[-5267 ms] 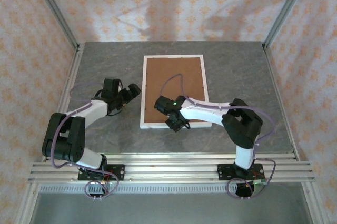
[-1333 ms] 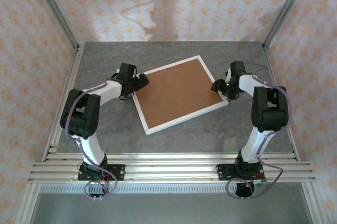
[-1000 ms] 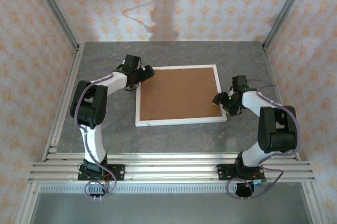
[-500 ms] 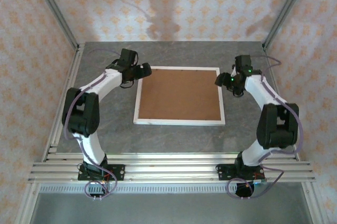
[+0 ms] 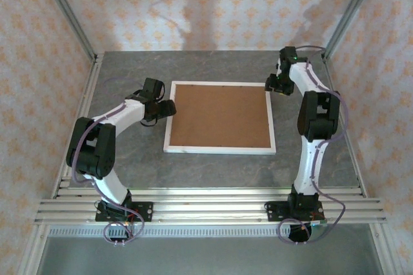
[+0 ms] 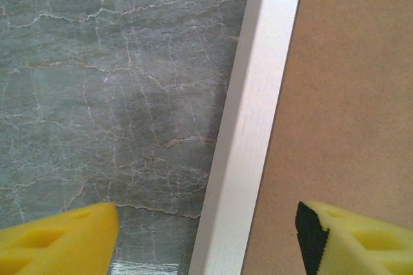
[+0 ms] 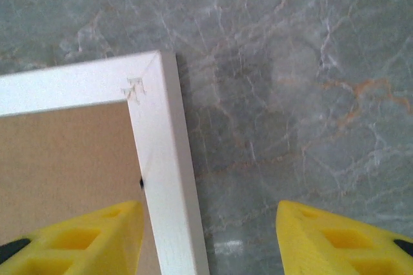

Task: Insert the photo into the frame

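The frame [image 5: 219,150] lies flat mid-table, long side left to right, its white moulding around a brown backing board [image 5: 219,115]. The photo is out of view. My left gripper [image 5: 166,108] sits at the frame's left rail [image 6: 258,126], open; one yellow finger [image 6: 58,239] is over the table and the other [image 6: 361,239] over the board [image 6: 348,94]. My right gripper [image 5: 271,85] is at the far right corner [image 7: 151,78], open, astride the right rail [image 7: 171,191] without touching it.
The grey marbled table [image 5: 129,159] is bounded by metal posts [image 5: 64,10] and patterned walls on three sides. An aluminium rail [image 5: 206,207] with both arm bases runs along the near edge.
The frame has been swung from portrait to landscape and squared up. Over the last second the left gripper slid nearer along the left rail, the right gripper moved to the far right corner, and the left jaw narrowed while the right widened.
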Robot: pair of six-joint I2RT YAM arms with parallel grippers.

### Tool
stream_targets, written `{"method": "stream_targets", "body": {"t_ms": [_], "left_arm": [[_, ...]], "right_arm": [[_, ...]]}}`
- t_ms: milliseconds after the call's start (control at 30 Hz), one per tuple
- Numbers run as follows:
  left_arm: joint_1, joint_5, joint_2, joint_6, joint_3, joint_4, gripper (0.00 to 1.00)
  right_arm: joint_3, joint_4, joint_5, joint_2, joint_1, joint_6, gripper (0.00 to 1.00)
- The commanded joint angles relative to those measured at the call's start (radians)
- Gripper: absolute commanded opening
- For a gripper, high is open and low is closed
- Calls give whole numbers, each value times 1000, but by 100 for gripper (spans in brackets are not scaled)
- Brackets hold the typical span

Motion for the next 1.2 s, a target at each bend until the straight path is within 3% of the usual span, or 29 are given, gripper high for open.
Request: {"method": "stream_targets", "body": {"t_ms": [0, 133, 567, 867, 1167], "left_arm": [[4, -34, 6, 26, -5, -10, 71], [1, -19, 26, 32, 0, -12, 65], [-46, -11, 90, 40, 47, -29, 62], [-56, -12, 121, 52, 68, -36, 55], [-71, 2, 167, 72, 127, -70, 54]], "right_arm": [[87, -104, 26, 58, -9, -43, 56], [105, -102, 1, 81, -9, -38, 56], [53, -93, -30, 106, -9, -48, 55], [149, -171, -61, 228, 2, -68, 58], [283, -339, 40, 329, 88, -102, 66]]}}
